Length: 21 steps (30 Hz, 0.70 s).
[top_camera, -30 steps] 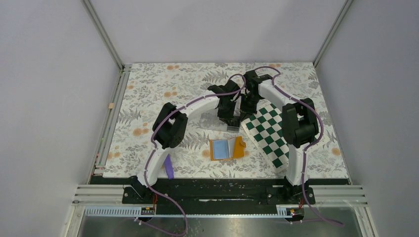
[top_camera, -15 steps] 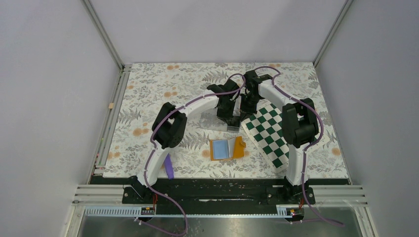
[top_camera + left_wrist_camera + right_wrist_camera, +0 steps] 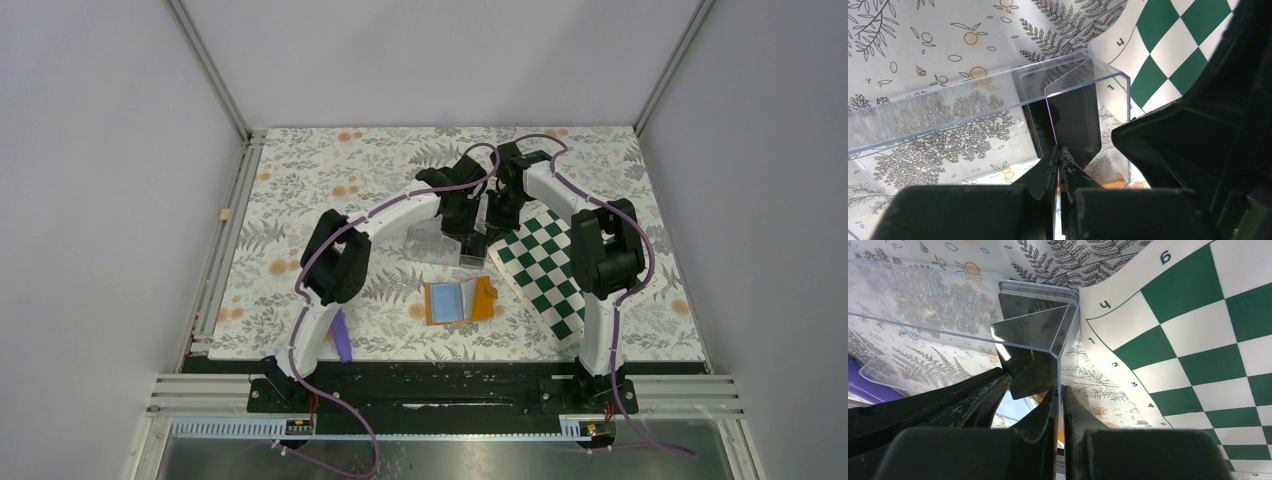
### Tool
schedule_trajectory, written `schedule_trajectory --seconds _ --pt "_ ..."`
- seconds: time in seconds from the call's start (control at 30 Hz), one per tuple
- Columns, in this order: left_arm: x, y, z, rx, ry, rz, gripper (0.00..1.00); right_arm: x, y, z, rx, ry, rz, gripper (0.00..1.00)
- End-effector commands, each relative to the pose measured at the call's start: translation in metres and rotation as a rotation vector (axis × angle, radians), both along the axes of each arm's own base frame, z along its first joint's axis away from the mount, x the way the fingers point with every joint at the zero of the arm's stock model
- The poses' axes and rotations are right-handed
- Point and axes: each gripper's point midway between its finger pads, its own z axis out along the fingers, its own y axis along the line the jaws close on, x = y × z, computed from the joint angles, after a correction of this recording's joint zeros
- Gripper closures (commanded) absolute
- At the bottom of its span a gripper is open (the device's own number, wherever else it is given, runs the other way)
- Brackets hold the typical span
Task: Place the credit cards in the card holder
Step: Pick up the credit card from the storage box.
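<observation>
Floral tablecloth (image 3: 300, 200) as usual. My left gripper (image 3: 1058, 150) is clamped tight on one dark card (image 3: 1030, 335), which is tilted up out of the clear box (image 3: 948, 120). My right gripper (image 3: 1058, 395) is pinched onto that box's end wall. The other cards (image 3: 1038, 290) sit stacked inside. The orange wallet (image 3: 460, 300) lies open nearer me, beside the chess mat (image 3: 545, 270).

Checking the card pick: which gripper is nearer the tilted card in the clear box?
Left. The left gripper is shut on the tilted card at its edge; the right gripper pinches the clear box at the end wall beside it.
</observation>
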Motion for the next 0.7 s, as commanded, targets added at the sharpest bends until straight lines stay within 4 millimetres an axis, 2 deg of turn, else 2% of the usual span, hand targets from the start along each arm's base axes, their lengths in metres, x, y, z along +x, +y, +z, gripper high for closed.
schedule_trajectory --seconds 0.0,0.2,0.37,0.47,0.67 --pt "0.004 -0.019 0.034 -0.124 -0.063 -0.017 0.96 -0.017 0.001 -0.008 -0.012 0.049 0.034 0.95" --pt "-0.002 -0.026 0.049 -0.221 -0.086 -0.024 0.84 -0.016 0.0 -0.007 -0.015 0.046 0.034 0.95" --pt "-0.004 -0.028 0.052 -0.255 -0.091 -0.027 0.78 -0.017 -0.001 -0.008 -0.019 0.046 0.035 0.95" --pt "-0.004 -0.027 0.045 -0.247 -0.086 -0.018 0.75 -0.017 -0.001 -0.008 -0.019 0.046 0.035 0.95" --pt "-0.009 -0.024 0.021 -0.201 -0.027 -0.015 0.75 -0.016 -0.003 -0.006 -0.026 0.035 0.035 0.95"
